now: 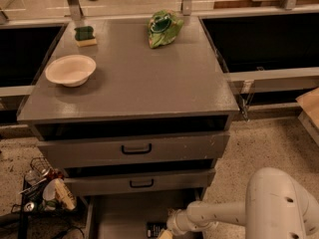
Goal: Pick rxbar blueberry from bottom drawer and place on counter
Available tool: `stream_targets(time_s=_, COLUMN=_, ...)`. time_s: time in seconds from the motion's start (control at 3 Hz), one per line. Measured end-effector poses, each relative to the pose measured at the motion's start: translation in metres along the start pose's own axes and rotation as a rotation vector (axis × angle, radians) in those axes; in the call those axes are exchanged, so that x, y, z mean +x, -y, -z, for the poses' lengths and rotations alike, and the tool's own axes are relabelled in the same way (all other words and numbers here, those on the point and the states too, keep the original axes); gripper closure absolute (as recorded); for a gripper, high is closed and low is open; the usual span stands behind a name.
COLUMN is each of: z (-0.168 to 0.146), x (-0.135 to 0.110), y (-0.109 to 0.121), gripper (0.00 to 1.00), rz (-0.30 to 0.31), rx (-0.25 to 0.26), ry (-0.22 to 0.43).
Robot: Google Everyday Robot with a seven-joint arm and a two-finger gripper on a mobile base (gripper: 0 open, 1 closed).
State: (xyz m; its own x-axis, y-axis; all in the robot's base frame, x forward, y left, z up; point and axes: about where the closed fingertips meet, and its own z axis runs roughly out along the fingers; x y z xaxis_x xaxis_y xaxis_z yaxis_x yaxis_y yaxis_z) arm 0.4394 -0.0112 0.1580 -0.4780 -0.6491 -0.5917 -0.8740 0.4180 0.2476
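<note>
Arm low and horizontal, gripper beside rxbar blueberry in open bottom drawer, grip state unclear.

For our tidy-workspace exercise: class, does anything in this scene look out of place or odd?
The bottom drawer stands pulled out while both drawers above are shut; the pincer reaches into it beside the rxbar blueberry. A crumpled green bag lies on the counter. Nothing looks spilled.
</note>
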Motion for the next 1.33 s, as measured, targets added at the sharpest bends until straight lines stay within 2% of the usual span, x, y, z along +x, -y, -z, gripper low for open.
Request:
stream_targets(time_s=0.33, z=-0.004, x=0.003, y=-0.001, gripper=0.0, rz=0.002, rx=-0.004, ry=-0.008)
stream_targets(time_s=0.67, z=-0.018, x=0.021, y=-0.001, gripper=0.0, rz=-0.021, rx=-0.038, ry=-0.023)
stream_targets(time_s=1.0, z=-0.019, x=0.021, y=-0.001, gripper=0.0, rz=-0.022, rx=-0.04, ry=-0.024)
stream_targets(time_s=1.33, z=-0.017, x=0.015, y=-0.004, gripper=0.0, rz=-0.006, rx=-0.06, ry=0.003)
